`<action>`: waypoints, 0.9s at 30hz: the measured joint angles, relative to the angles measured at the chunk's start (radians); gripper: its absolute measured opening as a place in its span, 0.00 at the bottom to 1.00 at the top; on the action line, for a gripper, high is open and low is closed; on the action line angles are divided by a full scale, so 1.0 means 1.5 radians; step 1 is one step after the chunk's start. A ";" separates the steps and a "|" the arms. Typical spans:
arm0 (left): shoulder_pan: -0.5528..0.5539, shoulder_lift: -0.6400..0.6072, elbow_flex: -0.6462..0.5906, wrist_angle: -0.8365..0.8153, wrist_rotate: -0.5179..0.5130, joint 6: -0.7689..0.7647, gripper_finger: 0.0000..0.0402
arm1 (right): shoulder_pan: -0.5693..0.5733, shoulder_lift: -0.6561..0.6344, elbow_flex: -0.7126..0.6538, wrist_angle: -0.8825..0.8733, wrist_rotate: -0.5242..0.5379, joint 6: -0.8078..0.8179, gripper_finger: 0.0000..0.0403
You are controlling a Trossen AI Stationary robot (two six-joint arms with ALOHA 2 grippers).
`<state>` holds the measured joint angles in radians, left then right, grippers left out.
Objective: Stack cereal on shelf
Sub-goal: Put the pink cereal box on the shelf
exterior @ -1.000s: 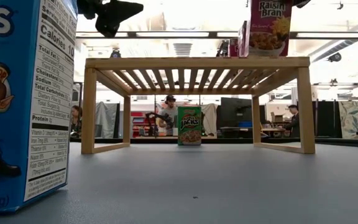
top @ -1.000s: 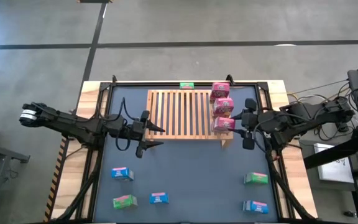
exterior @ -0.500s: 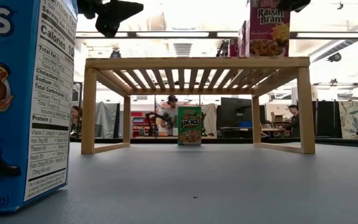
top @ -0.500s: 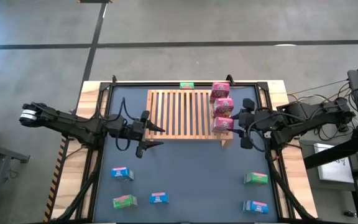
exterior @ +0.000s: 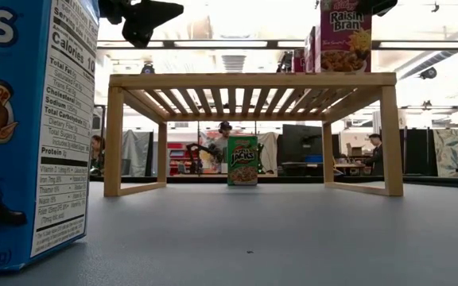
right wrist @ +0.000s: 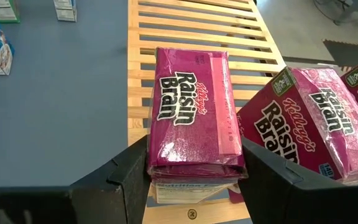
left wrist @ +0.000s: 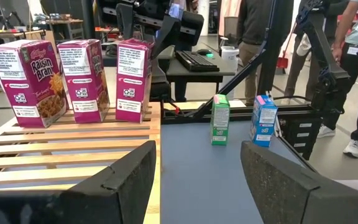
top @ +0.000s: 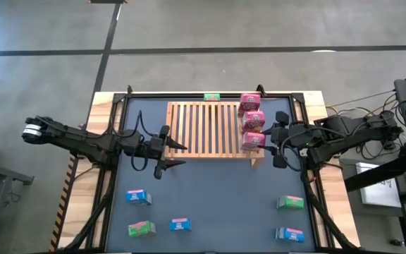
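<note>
A glossy blue cardboard cereal box (exterior: 22, 131) stood nearest the low camera on the matte grey table (top: 217, 194). Beyond it, the slatted light-wood rack (top: 206, 130) carried three pink boxes in a row along its right edge. The right gripper (top: 270, 147) reached slanting down from the right, its dark fingers (right wrist: 120, 180) set on either side of the nearest pink box (top: 254, 140), gripping it. The left gripper (top: 177, 155) hovered by the rack's left front corner, fingers apart, holding nothing. A green box (exterior: 242, 160) stood behind the rack.

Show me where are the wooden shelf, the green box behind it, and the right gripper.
wooden shelf (top: 203, 130), high view, bare slats.
green box (exterior: 242, 160), low view, front face.
right gripper (right wrist: 194, 171), right wrist view, between fingertips.
</note>
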<state>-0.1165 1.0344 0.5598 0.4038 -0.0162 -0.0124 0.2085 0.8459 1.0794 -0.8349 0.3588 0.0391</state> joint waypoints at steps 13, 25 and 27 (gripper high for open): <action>0.000 0.000 0.000 0.000 0.000 0.000 0.54 | 0.000 0.001 0.000 0.002 0.005 0.010 0.49; 0.000 0.001 0.000 0.000 0.000 0.000 0.54 | 0.000 0.001 0.000 0.045 0.023 0.021 0.49; 0.000 0.001 0.000 -0.001 0.000 0.000 0.54 | 0.000 0.003 0.000 0.045 0.023 0.023 0.49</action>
<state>-0.1165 1.0351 0.5602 0.4030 -0.0162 -0.0124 0.2085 0.8501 1.0794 -0.7681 0.3927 0.0736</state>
